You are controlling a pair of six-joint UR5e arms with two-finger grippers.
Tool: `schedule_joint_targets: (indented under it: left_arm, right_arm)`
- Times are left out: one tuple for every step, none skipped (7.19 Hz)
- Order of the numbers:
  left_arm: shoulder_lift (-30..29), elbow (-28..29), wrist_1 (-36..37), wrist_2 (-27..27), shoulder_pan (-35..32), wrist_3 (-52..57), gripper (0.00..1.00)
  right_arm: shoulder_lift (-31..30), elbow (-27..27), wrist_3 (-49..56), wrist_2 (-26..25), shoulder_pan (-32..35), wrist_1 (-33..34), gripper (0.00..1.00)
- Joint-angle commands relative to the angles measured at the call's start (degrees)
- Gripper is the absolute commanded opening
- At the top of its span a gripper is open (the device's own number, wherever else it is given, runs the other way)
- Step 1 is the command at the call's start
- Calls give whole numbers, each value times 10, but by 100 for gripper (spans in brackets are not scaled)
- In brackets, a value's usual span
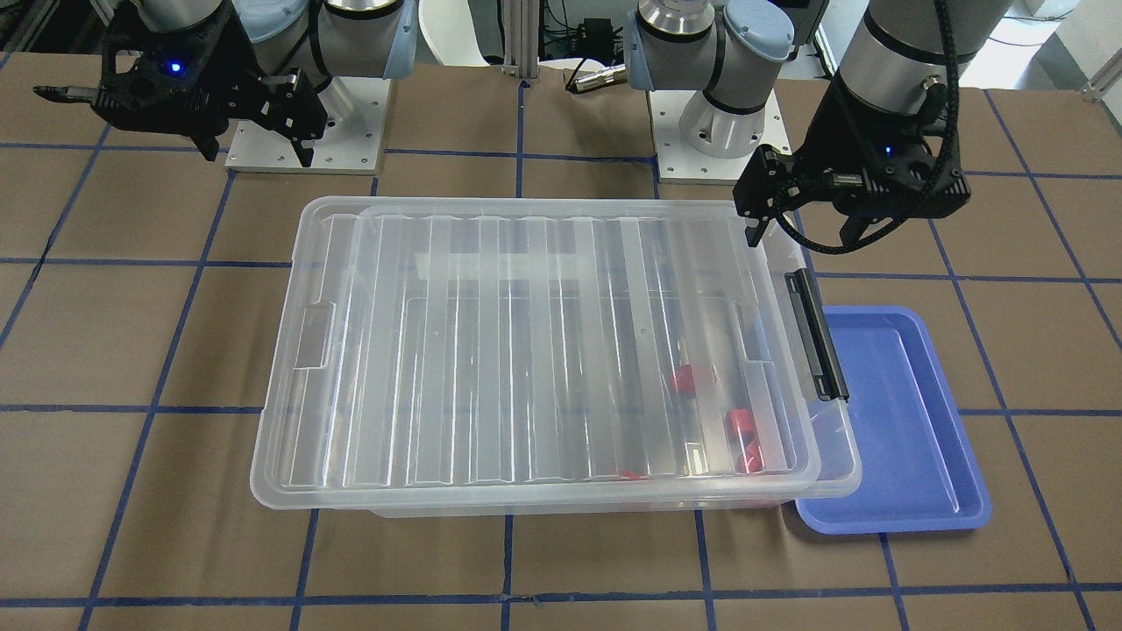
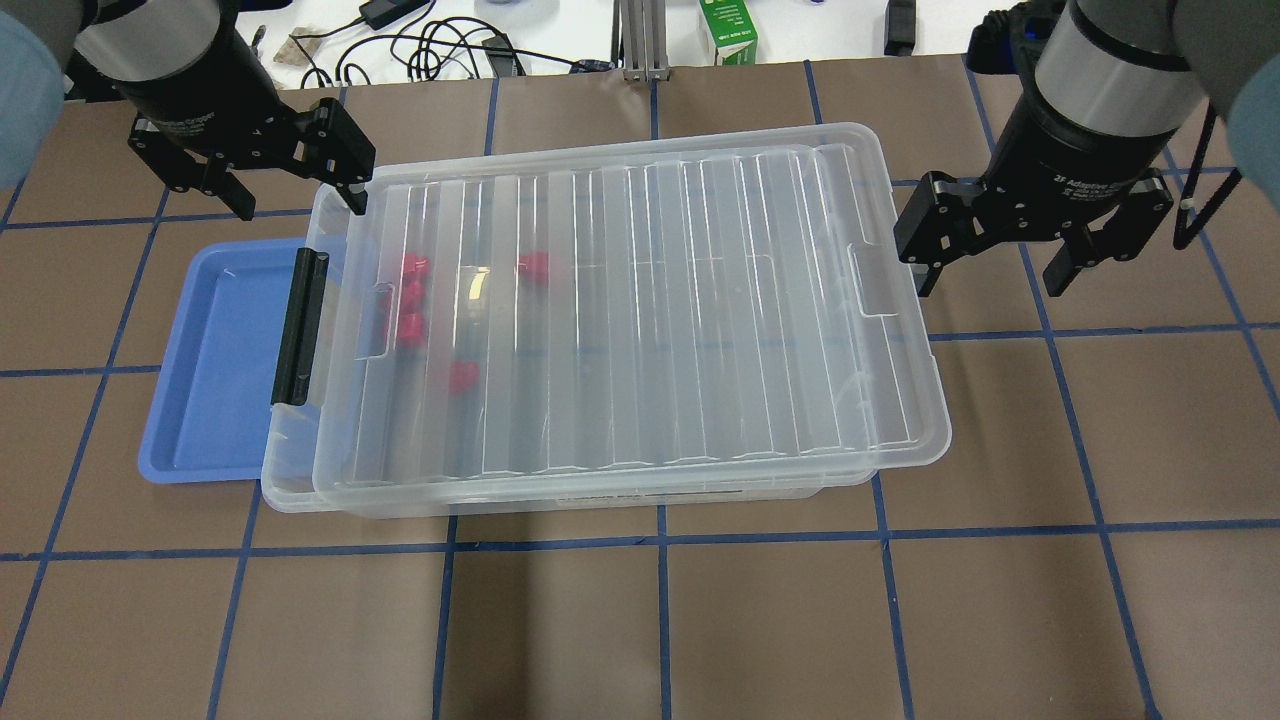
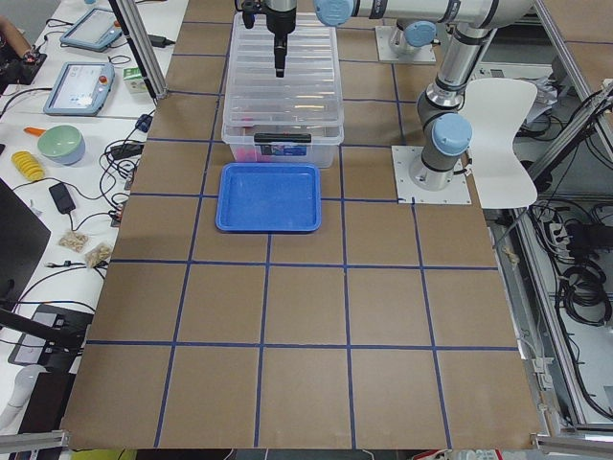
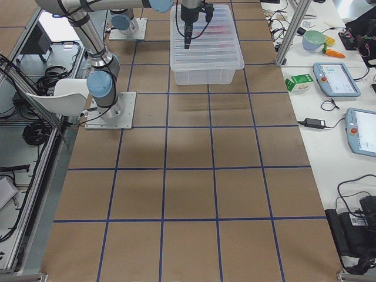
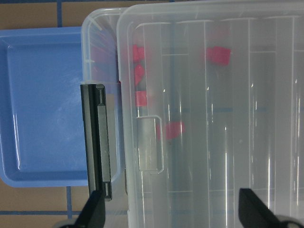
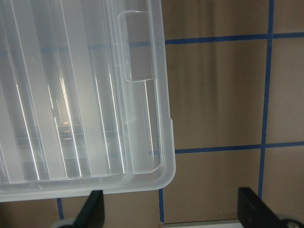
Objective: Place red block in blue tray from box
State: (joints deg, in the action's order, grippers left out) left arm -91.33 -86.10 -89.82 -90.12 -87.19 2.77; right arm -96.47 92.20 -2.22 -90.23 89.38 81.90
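The box (image 2: pixel 288 492), a large clear storage bin, lay across the middle of the brown-papered table (image 2: pixel 700 620) with its ribbed translucent lid (image 2: pixel 650 320) resting on top. The lid sat slightly off toward the robot's right, so a strip of the box's rim showed at the end carrying the black latch (image 2: pixel 297 325). Five red blocks (image 2: pixel 410 328) could be made out through the lid, all on the box floor in the part nearest the latch. Three sat in a short line close to that end wall and two lay a little farther in, apart from each other. The blue tray (image 2: pixel 205 400) lay flat on the table just beside the latch end, and in the overhead view its inner edge was hidden under the box's overhanging rim and latch. Nothing was seen resting in the tray's visible part. The left gripper (image 2: pixel 298 200) hung above the far corner of the box at the latch end, jaws spread wide and holding nothing; its wrist camera looked straight down on the latch, the tray and the blocks. The right gripper (image 2: pixel 990 280) hung just off the opposite short end of the box, over bare table beside the lid's corner. Its jaws were likewise spread apart and empty.
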Motion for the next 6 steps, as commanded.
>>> schedule_joint_targets:
  left_arm:
    - [0, 1, 0, 0, 0, 0, 100]
    - [0, 1, 0, 0, 0, 0, 100]
    - [0, 0, 1, 0, 0, 0, 100]
    - [0, 1, 0, 0, 0, 0, 100]
    - [1, 0, 0, 0, 0, 0, 100]
    - [0, 0, 0, -1, 0, 0, 100]
  right_arm:
    - [0, 0, 0, 1, 1, 2, 100]
    - [0, 0, 0, 1, 1, 2, 100]
    - [0, -3, -1, -1, 2, 3, 100]
    - [1, 2, 0, 1, -2, 5, 100]
    - [8, 5, -1, 1, -6, 33, 100]
    - [36, 7, -2, 3, -14, 62, 100]
